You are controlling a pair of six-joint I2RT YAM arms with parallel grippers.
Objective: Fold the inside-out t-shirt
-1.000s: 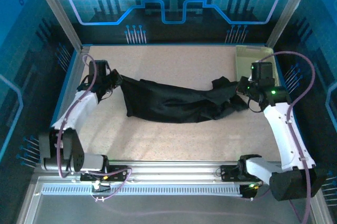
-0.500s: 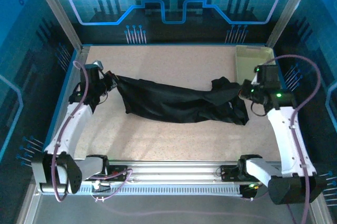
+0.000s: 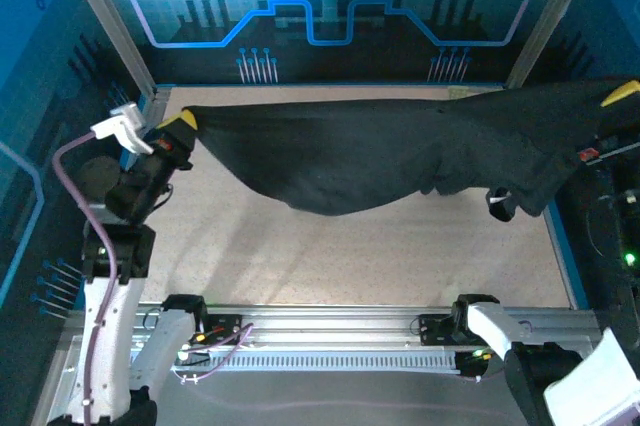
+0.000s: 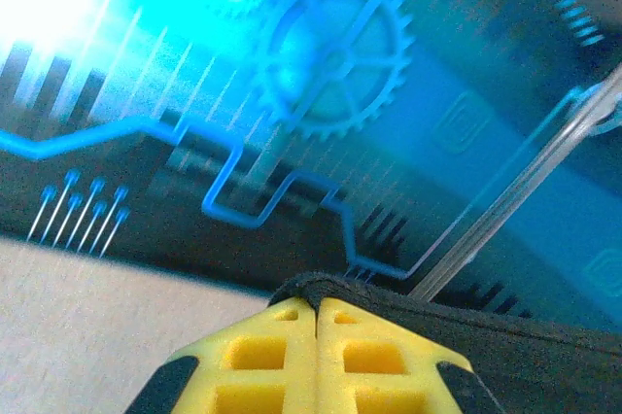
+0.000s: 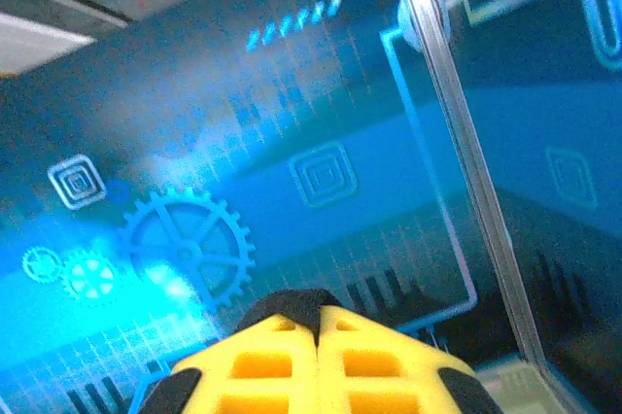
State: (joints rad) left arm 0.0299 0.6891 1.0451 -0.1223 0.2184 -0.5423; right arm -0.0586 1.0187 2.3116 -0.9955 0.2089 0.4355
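Note:
The black t-shirt (image 3: 370,151) hangs stretched in the air across the table, sagging in the middle, with a white tag showing near its right lower edge. My left gripper (image 3: 182,126) holds its left end high at the left side, yellow jaws shut on a fold of black fabric (image 4: 335,288). My right gripper (image 3: 622,93) holds the right end raised at the right edge, jaws shut on a black fold (image 5: 292,303). Both wrist cameras point up at the blue back wall.
The speckled beige table (image 3: 330,256) lies below the hanging cloth. Blue patterned walls and metal frame posts (image 3: 105,16) enclose the cell. The arm bases and a rail (image 3: 330,331) run along the near edge.
Both arms have lifted and pulled apart. The shirt has gone from lying crumpled on the table to hanging stretched in the air. It now hides the pale basket at the back right.

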